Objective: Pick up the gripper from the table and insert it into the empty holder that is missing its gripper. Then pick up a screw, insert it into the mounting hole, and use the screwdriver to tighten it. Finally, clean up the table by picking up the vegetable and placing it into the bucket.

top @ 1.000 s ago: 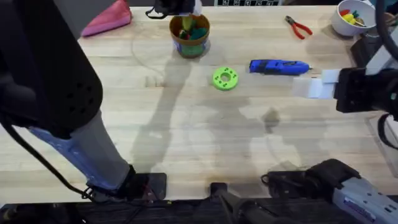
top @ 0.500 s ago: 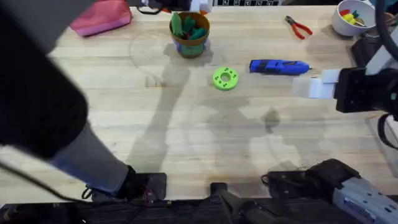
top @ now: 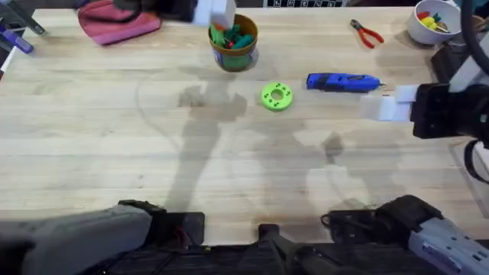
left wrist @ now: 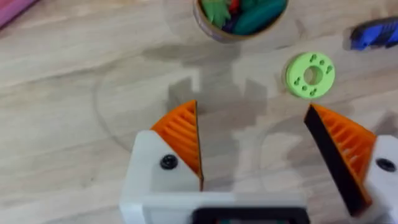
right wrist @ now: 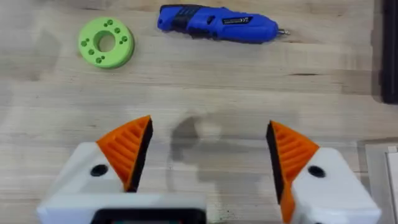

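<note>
Left end effector (left wrist: 252,149) spread wide, empty, just short of the bucket (top: 234,40), seemingly full of toy pieces. Green ring (top: 276,96) mid-counter (top: 114,153), screwdriver (top: 342,82) lying beside it. Right end effector (right wrist: 205,155) gaping wide, empty, near the screwdriver.

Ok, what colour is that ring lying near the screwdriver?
Bright green ring, clearest in the right wrist view, beside the blue screwdriver.
</note>
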{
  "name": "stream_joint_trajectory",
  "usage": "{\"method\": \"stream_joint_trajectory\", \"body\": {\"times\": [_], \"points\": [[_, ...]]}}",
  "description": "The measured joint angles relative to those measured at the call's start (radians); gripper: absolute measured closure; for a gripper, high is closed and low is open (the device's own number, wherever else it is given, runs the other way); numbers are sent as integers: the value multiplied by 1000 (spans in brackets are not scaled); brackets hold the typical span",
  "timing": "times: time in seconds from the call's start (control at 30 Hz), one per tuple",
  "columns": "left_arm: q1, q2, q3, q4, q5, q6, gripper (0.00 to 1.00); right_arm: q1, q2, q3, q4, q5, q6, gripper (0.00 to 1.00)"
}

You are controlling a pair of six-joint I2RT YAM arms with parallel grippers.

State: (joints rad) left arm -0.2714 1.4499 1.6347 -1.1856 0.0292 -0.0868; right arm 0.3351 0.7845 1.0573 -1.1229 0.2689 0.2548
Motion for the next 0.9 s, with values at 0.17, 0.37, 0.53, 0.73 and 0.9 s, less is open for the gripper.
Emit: {"method": "stream_joint_trajectory", "body": {"times": [0.17,0.37,0.53,0.73,0.9], "points": [[1,-140,-178,-4,-10,4,15,0,0,0,-10,0,0,8],[1,-296,-370,-8,-22,5,14,0,0,0,-11,0,0,8],[1,-332,-453,-6,-25,5,14,0,0,0,-11,0,0,8],[1,-332,-465,0,-26,5,15,0,0,0,-11,0,0,8],[1,-332,-465,0,-26,5,13,0,0,0,-11,0,0,7]]}}
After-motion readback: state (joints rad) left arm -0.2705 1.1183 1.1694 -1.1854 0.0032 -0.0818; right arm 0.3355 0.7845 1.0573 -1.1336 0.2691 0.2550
